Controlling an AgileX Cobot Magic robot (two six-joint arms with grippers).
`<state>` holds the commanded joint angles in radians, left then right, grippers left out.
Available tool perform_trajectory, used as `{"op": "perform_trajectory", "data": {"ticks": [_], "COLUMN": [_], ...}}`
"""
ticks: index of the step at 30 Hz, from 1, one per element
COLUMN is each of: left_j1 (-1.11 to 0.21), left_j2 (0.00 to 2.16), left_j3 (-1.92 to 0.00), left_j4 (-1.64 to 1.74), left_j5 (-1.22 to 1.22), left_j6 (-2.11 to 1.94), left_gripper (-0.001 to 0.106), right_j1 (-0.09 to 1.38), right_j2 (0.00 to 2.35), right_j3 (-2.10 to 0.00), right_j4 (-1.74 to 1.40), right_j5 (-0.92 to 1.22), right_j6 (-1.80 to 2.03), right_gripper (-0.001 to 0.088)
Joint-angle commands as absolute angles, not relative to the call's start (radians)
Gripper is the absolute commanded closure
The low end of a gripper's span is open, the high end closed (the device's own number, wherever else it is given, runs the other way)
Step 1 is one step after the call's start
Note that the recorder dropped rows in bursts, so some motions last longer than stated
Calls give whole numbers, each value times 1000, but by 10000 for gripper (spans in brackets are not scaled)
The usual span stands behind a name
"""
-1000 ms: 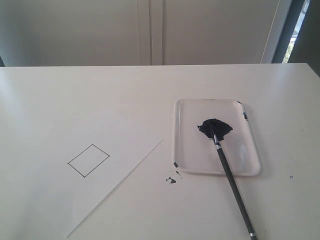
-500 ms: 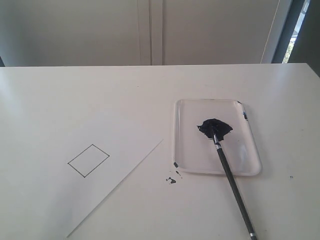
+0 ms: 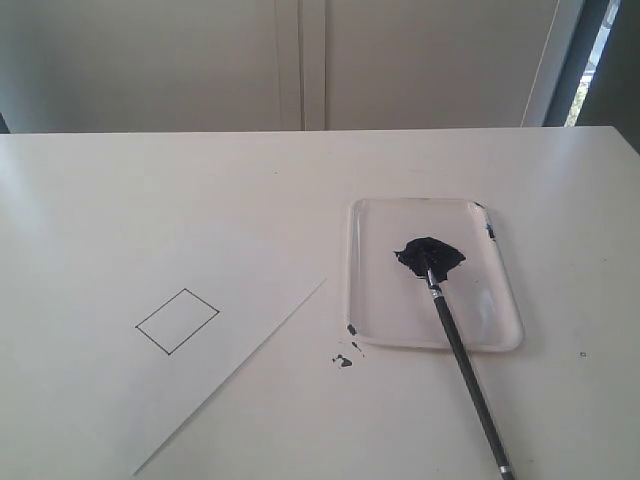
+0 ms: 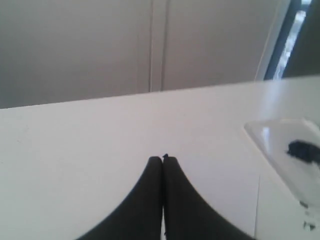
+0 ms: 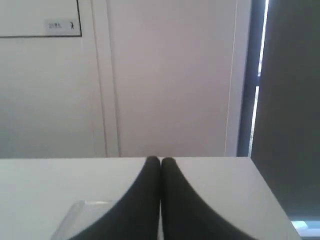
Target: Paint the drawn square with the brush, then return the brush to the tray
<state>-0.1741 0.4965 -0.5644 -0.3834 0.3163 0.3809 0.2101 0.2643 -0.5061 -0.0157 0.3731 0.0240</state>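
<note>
The drawn square (image 3: 177, 320) is a thin black outline, tilted and unpainted, on a white sheet of paper (image 3: 120, 380) at the left of the table. The clear tray (image 3: 380, 300) lies to the right with a dark paint blob (image 3: 429, 255) in it. The brush (image 3: 466, 375) rests with its bristles in the blob and its black handle running over the tray's near rim onto the table. Neither gripper shows in the exterior view. In its wrist view my left gripper (image 4: 163, 159) is shut and empty above the table, the tray (image 4: 270, 145) off to one side. My right gripper (image 5: 160, 160) is shut and empty.
Small dark paint spatters (image 3: 343, 359) lie on the white table between the paper's edge and the tray's near corner. A pale wall with a door frame (image 3: 300, 60) stands behind the table's far edge. A dark window strip (image 3: 590, 50) shows at the far right.
</note>
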Motion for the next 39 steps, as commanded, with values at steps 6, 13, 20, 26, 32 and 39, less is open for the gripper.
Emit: {"op": "perform_trajectory", "data": {"ticks": [6, 13, 20, 26, 32, 39], "left_j1": [-174, -174, -174, -174, -174, -174], "left_j2": [587, 663, 676, 676, 676, 676], "left_j3": [-574, -584, -584, -584, -584, -584], "left_j4": [-452, -447, -442, -442, -446, -448], "left_j5": [468, 543, 557, 551, 551, 551], "left_j6": [432, 500, 494, 492, 492, 492], "left_gripper": [1053, 1053, 1053, 1053, 1053, 1053], "right_j1": [277, 340, 340, 340, 340, 386], "right_j2": [332, 413, 456, 673, 882, 1013], "right_j3": [-515, -515, -509, -499, -516, -522], "right_j4": [124, 160, 205, 220, 302, 289], "right_j5": [550, 638, 699, 806, 874, 789], "right_j6": [-139, -187, -120, -128, -133, -98], "right_gripper": [868, 868, 868, 868, 868, 868]}}
